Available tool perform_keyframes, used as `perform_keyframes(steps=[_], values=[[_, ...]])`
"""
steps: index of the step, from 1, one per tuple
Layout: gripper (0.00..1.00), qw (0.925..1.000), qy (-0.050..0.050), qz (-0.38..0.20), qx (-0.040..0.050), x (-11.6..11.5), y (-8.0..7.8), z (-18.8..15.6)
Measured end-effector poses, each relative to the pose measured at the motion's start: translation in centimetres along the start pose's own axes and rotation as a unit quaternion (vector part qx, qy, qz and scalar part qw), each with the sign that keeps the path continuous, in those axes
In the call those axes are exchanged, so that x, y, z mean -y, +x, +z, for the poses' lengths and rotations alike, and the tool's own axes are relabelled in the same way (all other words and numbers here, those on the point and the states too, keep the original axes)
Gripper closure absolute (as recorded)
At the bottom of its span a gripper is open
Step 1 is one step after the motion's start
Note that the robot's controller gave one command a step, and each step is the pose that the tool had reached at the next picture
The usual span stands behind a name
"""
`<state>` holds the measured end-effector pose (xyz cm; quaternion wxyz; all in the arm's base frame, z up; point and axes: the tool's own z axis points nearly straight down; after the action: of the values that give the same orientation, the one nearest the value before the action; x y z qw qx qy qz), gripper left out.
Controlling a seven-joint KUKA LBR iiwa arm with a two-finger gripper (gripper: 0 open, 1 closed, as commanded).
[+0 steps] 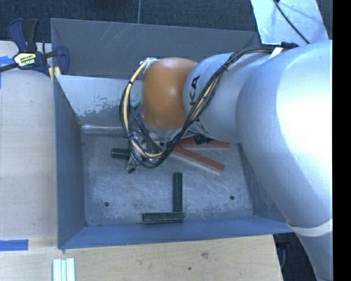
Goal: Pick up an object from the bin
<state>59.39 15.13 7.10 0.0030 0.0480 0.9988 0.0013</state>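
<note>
My gripper [134, 160] is low in the back left part of the bin, under the arm's wrist. Just to its left, and touching or nearly touching it, a small dark green block [119, 153] lies on the floor. To its right lie two reddish-brown flat sticks [203, 161], crossing each other and partly hidden by the arm. Nearer the front, a dark green bar [177, 192] lies pointing front to back.
A second dark green bar [162, 217] lies along the front wall, its right end close to the first bar. The arm covers the bin's right and back right. Bare floor shows at the front left and front right.
</note>
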Motion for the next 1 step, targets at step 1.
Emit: perform_keyframes(steps=[1], values=[[1.00, 1.0000, 0.001, 0.001, -0.0004, 0.04, -0.14, -1.13]])
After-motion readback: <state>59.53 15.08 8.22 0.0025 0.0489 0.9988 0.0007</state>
